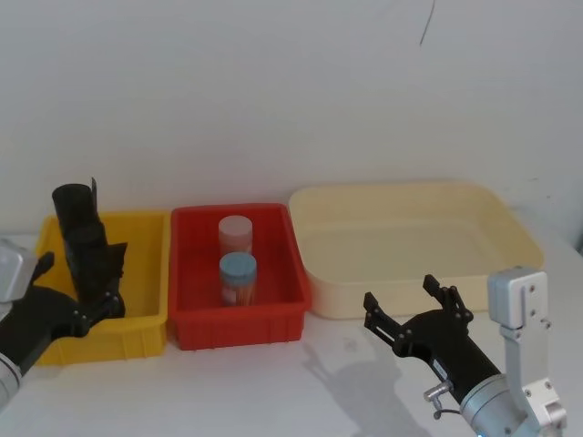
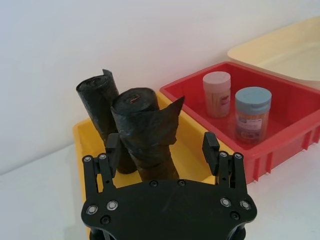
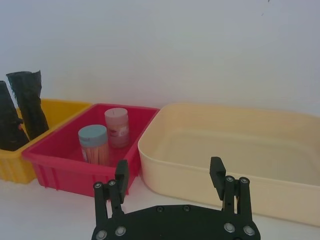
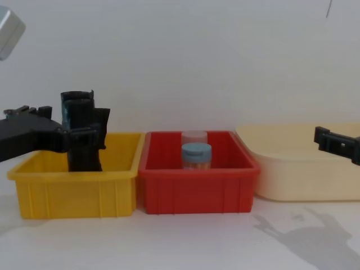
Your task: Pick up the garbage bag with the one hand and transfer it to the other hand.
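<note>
White wall (image 1: 273, 91) at the back, white counter (image 1: 273, 391) up front, and three bins in a row. The red bin (image 1: 241, 319) is in the middle, so I'll place everything off that one.

Head view: the yellow bin (image 1: 137, 328) sits just left of the red bin and the cream tub (image 1: 337, 305) just right of it. A pink-lidded jar (image 1: 235, 232) and a blue-lidded jar (image 1: 238, 273) stand inside the red bin, not part of the job. The garbage bag (image 1: 96, 264) stands upright in the yellow bin, with a slimmer black roll (image 1: 73, 214) right behind it. The left claw (image 1: 82, 287) is down at the bag. The right claw (image 1: 399, 293) hovers over the counter to the right of the red bin, in front of the cream tub, spread wide and holding nothing.

Left wrist view: this is the useful one. The left claw's fingers (image 2: 210, 145) are wide, one on each side of the bag. One looks to be right against the plastic, while the other has a clear gap. So no squeeze yet.

Right wrist view: the right claw is wide and empty, looking across at the cream tub and the red bin.

Chest view: the left claw comes in from the side away from the red bin, level with the bag's middle, above the yellow bin's rim.

My read is that we're at the grab step. The next move is to close on the thick bag only, without pinching the slimmer roll. Then lift it straight up clear of the yellow bin and carry it past the red bin toward the right claw for the handoff.
</note>
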